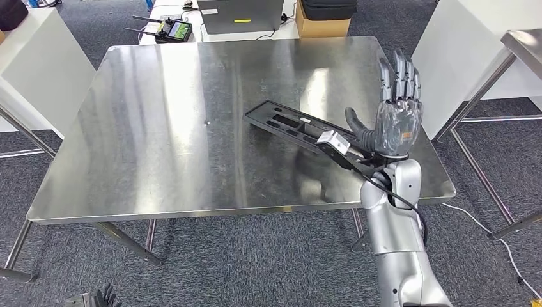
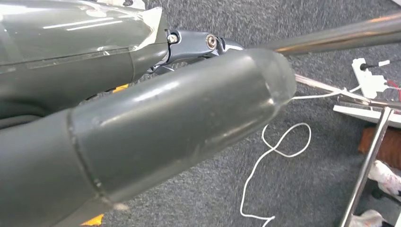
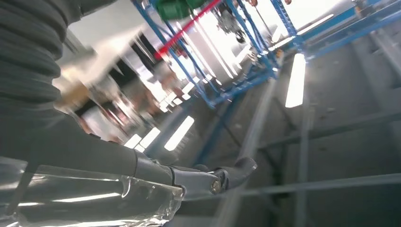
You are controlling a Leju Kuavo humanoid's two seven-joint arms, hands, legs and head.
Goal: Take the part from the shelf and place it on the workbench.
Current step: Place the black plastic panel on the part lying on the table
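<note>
The long black part (image 1: 300,131), with slots and a white label, lies flat on the steel workbench (image 1: 166,128), slanting from the middle toward the near right corner. My right hand (image 1: 397,105) is raised over the part's near end, fingers straight and pointing up, thumb spread, holding nothing. In the right wrist view that hand (image 3: 94,189) stands against the ceiling lights with its fingers extended. My left hand (image 1: 97,298) hangs low beside the bench's near left corner. Its thick thumb (image 2: 156,137) sticks out above the carpet with nothing in the hand.
Behind the bench sit a remote controller (image 1: 174,30), a grey case (image 1: 240,15) and a cardboard box (image 1: 323,27). White tables (image 1: 35,64) flank both sides, and another steel table (image 1: 525,45) stands at the right. A white cable (image 2: 274,156) lies on the carpet.
</note>
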